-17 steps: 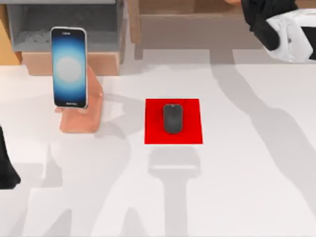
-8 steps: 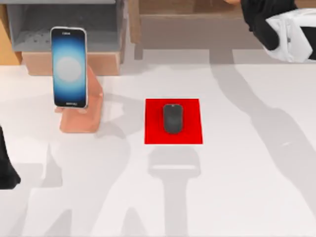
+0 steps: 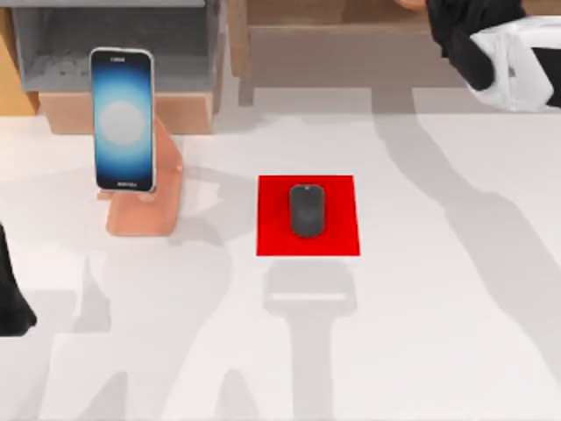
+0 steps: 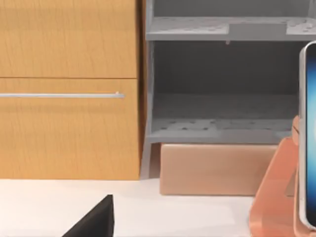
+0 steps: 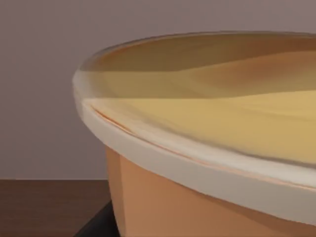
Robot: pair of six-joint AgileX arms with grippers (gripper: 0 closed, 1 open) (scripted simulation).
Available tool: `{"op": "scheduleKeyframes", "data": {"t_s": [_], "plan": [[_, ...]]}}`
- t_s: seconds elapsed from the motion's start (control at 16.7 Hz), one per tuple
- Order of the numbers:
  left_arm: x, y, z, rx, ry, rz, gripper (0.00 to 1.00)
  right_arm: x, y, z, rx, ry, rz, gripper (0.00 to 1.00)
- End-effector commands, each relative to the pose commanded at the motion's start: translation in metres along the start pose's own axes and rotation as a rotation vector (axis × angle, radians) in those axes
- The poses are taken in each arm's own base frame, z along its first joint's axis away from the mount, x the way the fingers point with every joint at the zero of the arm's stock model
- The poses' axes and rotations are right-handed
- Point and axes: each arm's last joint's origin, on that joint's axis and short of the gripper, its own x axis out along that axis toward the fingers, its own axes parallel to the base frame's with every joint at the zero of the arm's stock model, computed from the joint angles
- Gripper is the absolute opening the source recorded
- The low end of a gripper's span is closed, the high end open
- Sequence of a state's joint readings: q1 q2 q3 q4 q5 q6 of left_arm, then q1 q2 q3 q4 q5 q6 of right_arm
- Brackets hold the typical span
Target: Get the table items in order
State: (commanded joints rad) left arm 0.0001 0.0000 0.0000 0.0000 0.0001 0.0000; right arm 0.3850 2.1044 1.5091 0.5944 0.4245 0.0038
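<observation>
Near half of the table (image 3: pixel 421 351): bare white surface across its whole width.
Right side: open from the red mat (image 3: pixel 342 237) out to the table's edge.
Centre: mouse (image 3: pixel 307 210) lies on the mat, free on all sides.
Left rear: smartphone (image 3: pixel 123 119) stands in the peach stand (image 3: pixel 145 215), with the grey shelf unit (image 3: pixel 114 44) close behind.
Back edge: wooden shelf unit (image 3: pixel 351 44) walls it off.
Arms: left arm (image 3: pixel 10 298) at the left edge, right arm (image 3: pixel 508 53) at rear right.

Left arm (image 3: pixel 10 303) sits at the table's left edge; right arm (image 3: pixel 508 53) at far right.
</observation>
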Motion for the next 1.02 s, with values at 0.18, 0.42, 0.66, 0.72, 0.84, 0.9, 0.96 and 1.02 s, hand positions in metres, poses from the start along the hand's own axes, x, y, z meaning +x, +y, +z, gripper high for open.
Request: {"op": "scheduleKeyframes", "data": {"t_s": [0.18,0.42,0.66,0.72,0.84,0.9,0.96,1.02], "plan": [[0.0,0.0,0.0,0.0,0.0,0.0,1.0,0.0,0.0,0.0,0.0,0.0,0.0,0.38],[0.0,0.0,0.0,0.0,0.0,0.0,1.0,0.0,0.0,0.0,0.0,0.0,0.0,0.68],[0.0,0.0,0.0,0.0,0.0,0.0,1.0,0.0,0.0,0.0,0.0,0.0,0.0,0.98],[0.0,0.0,0.0,0.0,0.0,0.0,1.0,0.0,0.0,0.0,0.0,0.0,0.0,1.0],[0.0,0.0,0.0,0.0,0.0,0.0,1.0,0.0,0.0,0.0,0.0,0.0,0.0,1.0],[0.0,0.0,0.0,0.0,0.0,0.0,1.0,0.0,0.0,0.0,0.0,0.0,0.0,1.0],[0.0,0.0,0.0,0.0,0.0,0.0,1.0,0.0,0.0,0.0,0.0,0.0,0.0,1.0],[0.0,0.0,0.0,0.0,0.0,0.0,1.0,0.0,0.0,0.0,0.0,0.0,0.0,1.0]]}}
